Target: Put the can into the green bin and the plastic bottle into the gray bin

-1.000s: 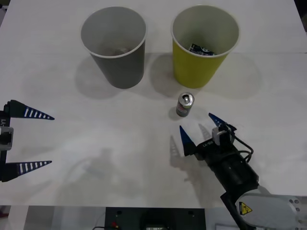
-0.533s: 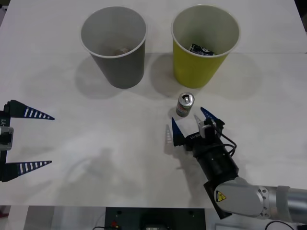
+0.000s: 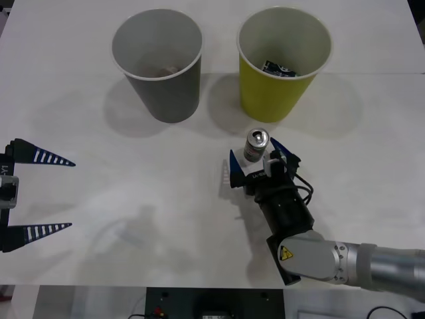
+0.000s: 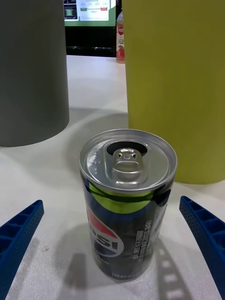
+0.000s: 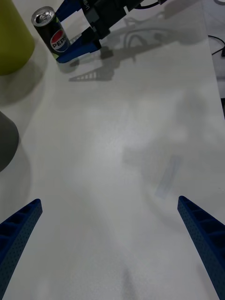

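Note:
The can (image 3: 256,145) stands upright on the white table just in front of the green bin (image 3: 284,90); its silver top and round logo face the right wrist view (image 4: 124,206). My right gripper (image 3: 256,154) is open, one blue finger on each side of the can, not touching it (image 4: 111,201). The gray bin (image 3: 166,86) stands to the left of the green one. Something dark (image 3: 277,68) lies inside the green bin. The plastic bottle is in the background between the bins. My left gripper (image 3: 70,194) waits open at the table's left edge.
The two bins rise close behind the can as a gray wall (image 4: 33,70) and a green wall (image 4: 173,70). In the left wrist view the can (image 5: 51,35) and the right arm are far across bare white table (image 5: 122,154).
My right gripper has moved forward and left until its open fingers flank the can. The can, the bins and the left gripper have not moved.

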